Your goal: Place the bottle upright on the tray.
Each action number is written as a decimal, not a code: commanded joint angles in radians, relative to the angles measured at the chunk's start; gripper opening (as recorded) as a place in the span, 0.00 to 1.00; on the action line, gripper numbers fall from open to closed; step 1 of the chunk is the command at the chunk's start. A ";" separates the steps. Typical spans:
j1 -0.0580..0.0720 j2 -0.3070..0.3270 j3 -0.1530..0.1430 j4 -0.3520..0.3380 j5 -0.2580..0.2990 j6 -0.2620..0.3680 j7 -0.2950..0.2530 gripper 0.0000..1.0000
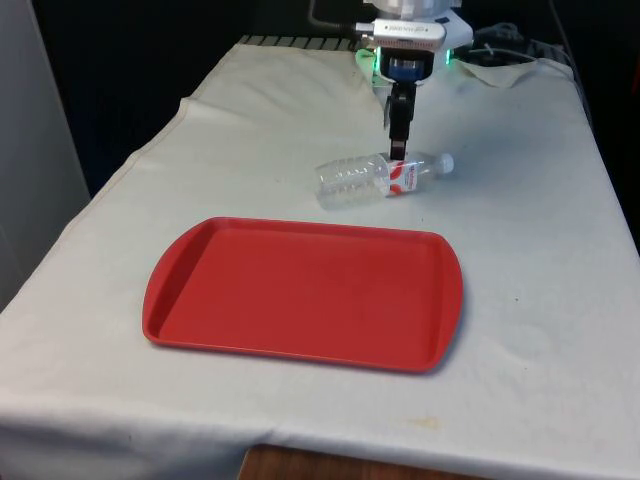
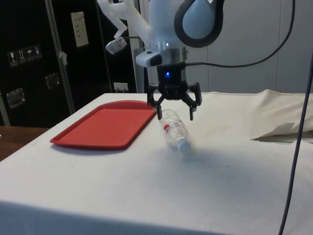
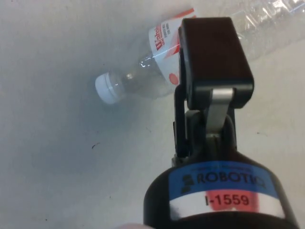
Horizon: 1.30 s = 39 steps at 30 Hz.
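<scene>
While on its side, the bottle (image 2: 174, 129) lies under the spread pincer (image 2: 174, 114).

Tray (image 1: 300, 290): flat on the counter (image 1: 540, 300), at the near middle of the front view.
Bottle (image 1: 375, 177): lying on its side on the counter, just behind the tray's far edge, apart from it; cap end toward the front view's right.
Claw (image 2: 174, 108): directly over the bottle's middle, one finger to each side of it in the side view.
Tray and bottle: side by side in the side view, tray to that view's left.
</scene>
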 commanded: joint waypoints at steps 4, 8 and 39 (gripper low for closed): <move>-0.001 0.003 0.005 -0.002 0.008 0.018 -0.026 1.00; -0.001 0.004 0.004 -0.003 0.006 0.025 -0.054 1.00; 0.000 0.003 0.002 -0.008 0.000 0.040 -0.213 1.00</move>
